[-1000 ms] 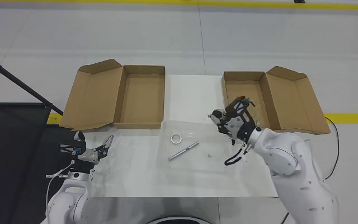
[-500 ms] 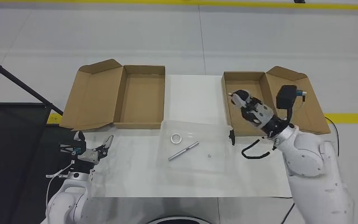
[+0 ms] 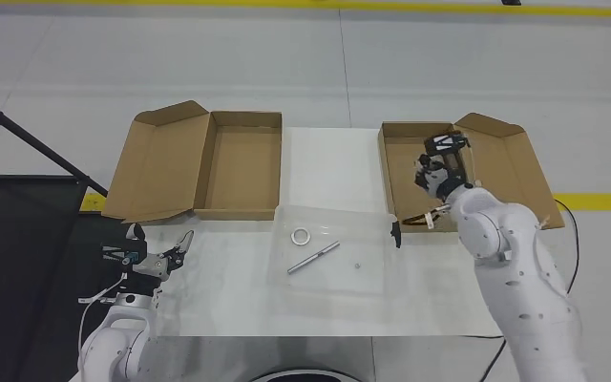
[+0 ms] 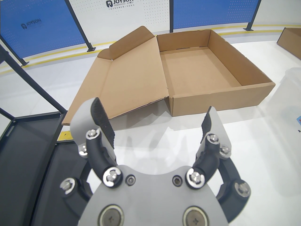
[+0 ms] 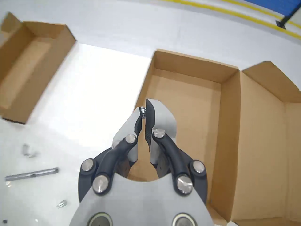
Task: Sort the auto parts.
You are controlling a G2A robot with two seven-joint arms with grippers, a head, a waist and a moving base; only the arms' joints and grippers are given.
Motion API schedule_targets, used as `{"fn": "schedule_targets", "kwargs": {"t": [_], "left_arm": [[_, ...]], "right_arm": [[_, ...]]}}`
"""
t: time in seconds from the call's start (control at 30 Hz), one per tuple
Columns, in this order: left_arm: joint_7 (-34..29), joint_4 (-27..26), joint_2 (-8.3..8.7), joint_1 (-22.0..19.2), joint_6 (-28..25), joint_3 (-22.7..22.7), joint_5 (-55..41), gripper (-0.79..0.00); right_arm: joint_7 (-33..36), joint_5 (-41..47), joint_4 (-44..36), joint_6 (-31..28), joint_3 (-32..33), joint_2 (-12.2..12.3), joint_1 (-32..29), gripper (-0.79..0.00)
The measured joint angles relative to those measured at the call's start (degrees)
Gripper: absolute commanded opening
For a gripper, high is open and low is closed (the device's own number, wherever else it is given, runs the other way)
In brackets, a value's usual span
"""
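Found the right gripper (image 5: 144, 112) above the open tray of the right cardboard box (image 3: 406, 181), at the far right corner of the tabletop (image 3: 325, 158). Noted its fingers (image 5: 149, 121) almost together, pinching a small metal part (image 5: 142, 113) at the very tips, with the pads apart lower down. Placed the part between the two pads, up off the box floor, jutting slightly past the end of one pad. Could not tell its exact kind.

Found the left gripper (image 4: 155, 118) at the left edge of the tabletop, toward the near corner, well above the white surface, with fingers (image 4: 102, 118) spread wide. Saw the left cardboard box (image 3: 243, 162) beyond it at the far left corner, tray open, lid folded out toward the left edge.

Counted loose parts around the middle of the tabletop, well apart from both grippers: a pale ring (image 3: 302, 235), a slim metal rod (image 3: 313, 257) just nearer the front edge, and a tiny bit (image 3: 356, 265) to the right of the rod. Spotted a small dark piece (image 3: 396, 234) just beside the near corner of the right cardboard box.
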Motion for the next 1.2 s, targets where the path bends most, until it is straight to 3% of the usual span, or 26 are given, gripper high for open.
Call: {"fn": "schedule_targets", "kwargs": {"t": [0.17,0.47,0.87,1.2], "left_arm": [[0.00,0.00,0.00,0.00,0.00,0.00,0.00,0.000],[0.00,0.00,0.00,0.00,0.00,0.00,0.00,0.000],[0.00,0.00,0.00,0.00,0.00,0.00,0.00,0.000],[0.00,0.00,0.00,0.00,0.00,0.00,0.00,0.000]], "right_arm": [[-0.14,-0.73,11.43,0.62,-3.76,-1.08,7.06,-0.785],[1.55,-7.26,22.86,1.56,-10.09,-2.78,14.75,-0.785],[2.73,-9.96,32.93,3.00,-15.86,-5.38,19.91,-0.785],[4.59,-11.45,36.18,2.32,-17.43,-6.43,21.23,-0.785]]}}
